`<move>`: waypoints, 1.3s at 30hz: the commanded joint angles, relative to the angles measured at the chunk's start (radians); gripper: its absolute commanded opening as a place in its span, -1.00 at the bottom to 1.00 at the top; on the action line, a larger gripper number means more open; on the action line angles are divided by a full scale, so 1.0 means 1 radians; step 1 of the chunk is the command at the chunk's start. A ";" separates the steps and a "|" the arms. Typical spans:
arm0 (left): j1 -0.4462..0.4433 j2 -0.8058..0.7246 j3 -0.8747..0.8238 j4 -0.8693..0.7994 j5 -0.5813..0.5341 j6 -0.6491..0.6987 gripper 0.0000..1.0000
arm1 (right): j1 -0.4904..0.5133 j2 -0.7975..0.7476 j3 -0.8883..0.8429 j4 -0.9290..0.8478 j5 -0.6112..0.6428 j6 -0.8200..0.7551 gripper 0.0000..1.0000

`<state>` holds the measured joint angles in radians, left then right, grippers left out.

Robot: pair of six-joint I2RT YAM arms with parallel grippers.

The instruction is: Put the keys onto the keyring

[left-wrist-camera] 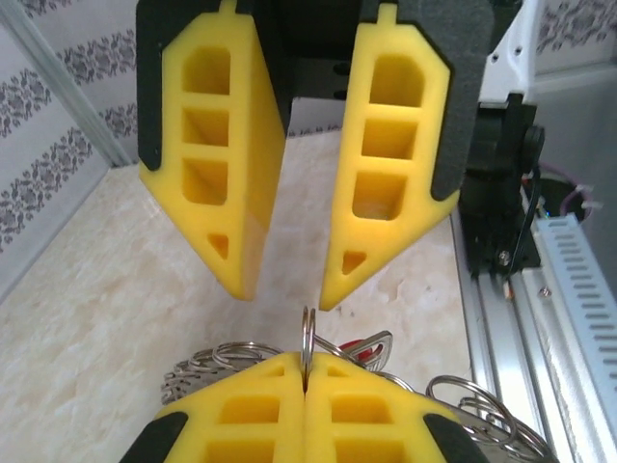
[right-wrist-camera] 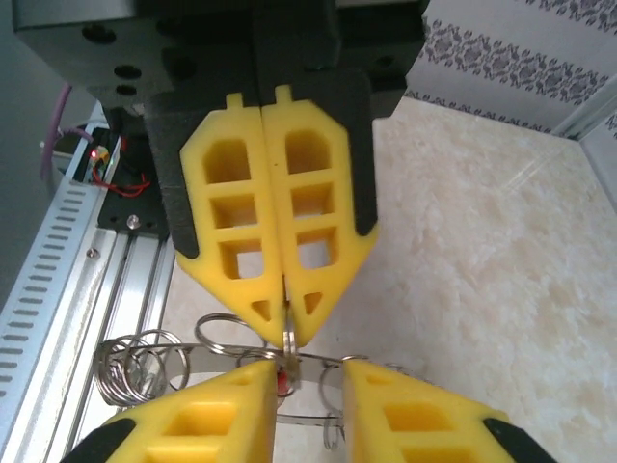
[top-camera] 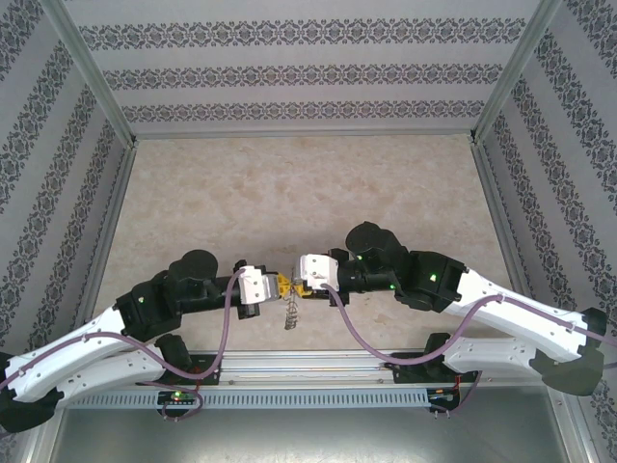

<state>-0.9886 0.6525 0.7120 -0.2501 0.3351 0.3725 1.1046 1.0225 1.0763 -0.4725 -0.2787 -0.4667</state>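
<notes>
left gripper (left-wrist-camera: 305, 365): fingers pressed together, pinching the keyring (left-wrist-camera: 308, 328) edge-on by its rim
right gripper (right-wrist-camera: 308, 374): fingers spread, tip-to-tip with the left gripper, gripping nothing
keyring: upright at the left tips, wire loops fanning out either side of them
key (right-wrist-camera: 281, 384): tiny red piece in the gap between the right fingers, just under the left tips; contact unclear
</notes>
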 commanded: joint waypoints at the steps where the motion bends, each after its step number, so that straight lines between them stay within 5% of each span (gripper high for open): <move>1: -0.008 -0.031 -0.029 0.193 0.061 -0.059 -1.00 | 0.013 -0.021 -0.019 0.047 -0.044 0.019 -0.50; 9: -0.008 -0.064 -0.074 0.294 0.096 -0.085 -1.00 | 0.012 -0.019 -0.026 0.051 -0.057 0.023 -0.50; 16: -0.008 -0.069 -0.086 0.313 0.104 -0.098 -1.00 | 0.011 -0.017 -0.019 0.037 -0.032 0.017 -0.99; 20: -0.008 -0.031 -0.030 0.180 0.033 -0.058 -1.00 | 0.012 0.003 0.007 -0.005 0.027 -0.010 -1.00; 25: -0.008 0.084 0.063 -0.019 -0.107 0.036 -0.61 | 0.029 0.068 0.066 -0.073 0.108 -0.052 -1.00; 29: -0.008 0.133 0.089 -0.048 -0.135 0.059 -0.73 | 0.035 0.085 0.083 -0.074 0.124 -0.062 -1.00; 31: -0.009 0.133 0.081 -0.027 -0.131 0.055 -1.00 | 0.037 0.084 0.083 -0.068 0.122 -0.063 -1.00; 36: -0.008 0.097 0.040 0.057 -0.070 0.016 -1.00 | 0.038 0.076 0.070 -0.055 0.121 -0.057 -1.00; 39: -0.008 0.041 -0.008 0.154 -0.021 -0.019 -1.00 | 0.036 0.054 0.033 -0.020 0.099 -0.035 -0.76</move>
<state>-0.9882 0.7387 0.7300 -0.2516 0.2485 0.3916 1.1244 1.1000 1.1210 -0.5678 -0.1482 -0.5102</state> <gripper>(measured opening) 0.061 0.105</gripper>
